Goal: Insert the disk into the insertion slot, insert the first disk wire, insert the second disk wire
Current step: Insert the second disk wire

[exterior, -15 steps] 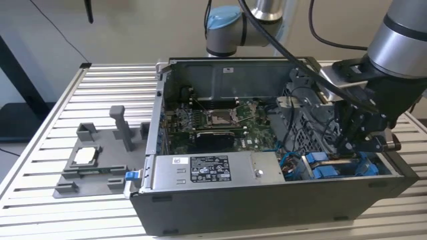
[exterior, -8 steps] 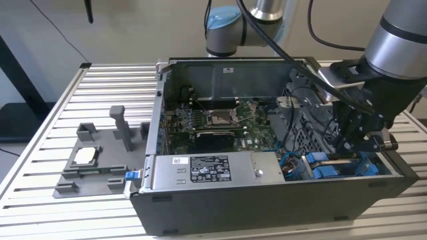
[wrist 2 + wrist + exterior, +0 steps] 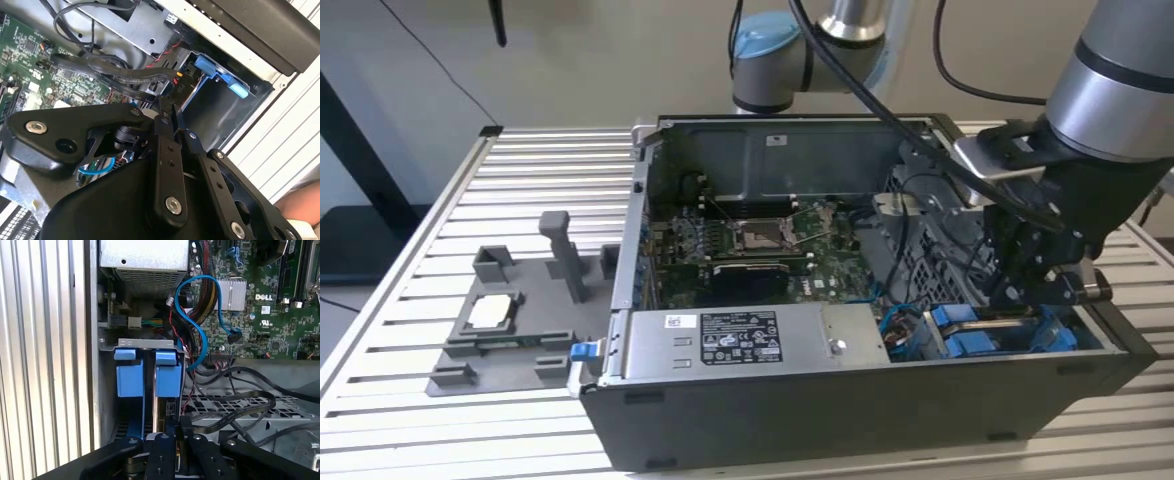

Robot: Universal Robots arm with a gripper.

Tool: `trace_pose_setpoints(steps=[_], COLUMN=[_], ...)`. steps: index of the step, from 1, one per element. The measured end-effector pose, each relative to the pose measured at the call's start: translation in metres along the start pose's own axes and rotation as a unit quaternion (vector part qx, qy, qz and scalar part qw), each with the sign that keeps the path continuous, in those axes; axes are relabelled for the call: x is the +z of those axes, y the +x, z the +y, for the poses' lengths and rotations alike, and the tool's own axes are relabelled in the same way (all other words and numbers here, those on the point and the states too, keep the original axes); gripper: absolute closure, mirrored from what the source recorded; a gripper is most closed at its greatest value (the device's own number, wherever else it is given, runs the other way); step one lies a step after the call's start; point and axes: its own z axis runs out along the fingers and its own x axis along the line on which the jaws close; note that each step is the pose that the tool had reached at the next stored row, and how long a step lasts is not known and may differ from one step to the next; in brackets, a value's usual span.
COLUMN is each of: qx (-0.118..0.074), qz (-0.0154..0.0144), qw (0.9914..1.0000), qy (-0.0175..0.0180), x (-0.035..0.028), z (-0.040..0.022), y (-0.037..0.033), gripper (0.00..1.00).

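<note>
Gripper: I have the gripper (image 3: 172,440) clenched on a wire plug at the case's (image 3: 854,420) drive corner.
Disk: the disk (image 3: 167,375) sits in its slot.
Technique: I judge keeping the plug square to the socket matters.

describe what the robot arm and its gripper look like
The arm is a silver-grey metal tube with a light blue cap on the joint behind, and black cables run along it. The gripper is matt black, built of flat linkage bars joined by round silver screws, seen in both wrist views.
</note>
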Motion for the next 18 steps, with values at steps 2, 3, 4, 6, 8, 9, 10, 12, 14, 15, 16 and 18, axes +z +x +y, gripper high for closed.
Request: trace_pose_setpoints(steps=[2, 3, 4, 6, 8, 9, 10, 12, 14, 15, 16, 18], qx=[0.0, 0.0, 0.0, 0.0, 0.0, 0.0, 0.0, 0.0, 0.0, 0.0, 0.0, 0.0], qz=[0.0002, 0.0005, 0.0005, 0.0005, 0.0006, 0.0005, 0.0008, 0.001, 0.0004, 0.0004, 0.0003, 0.0005], qw=[1.0, 1.0, 1.0, 1.0, 1.0, 1.0, 1.0, 1.0, 1.0, 1.0, 1.0, 1.0], qy=[-0.0001, -0.0001, -0.0001, -0.0001, -0.0001, -0.0001, -0.0001, -0.0001, -0.0001, -0.0001, -0.0001, -0.0003], x=[0.0006, 0.0008, 0.0011, 0.0018, 0.0031, 0.0042, 0.0048, 0.0058, 0.0065, 0.0064, 0.0055, 0.0], z=[0.0001, 0.0001, 0.0001, 0.0002, 0.0003, 0.0005, 0.0005, 0.0006, 0.0007, 0.0007, 0.0006, 0.0001], y=[0.0, 0.0001, 0.0001, 0.0001, 0.0002, 0.0003, 0.0003, 0.0004, 0.0004, 0.0004, 0.0003, 0.0], gripper=[0.84, 0.84, 0.84, 0.84, 0.84, 0.84, 0.84, 0.84, 0.83, 0.83, 0.76, 0.76])
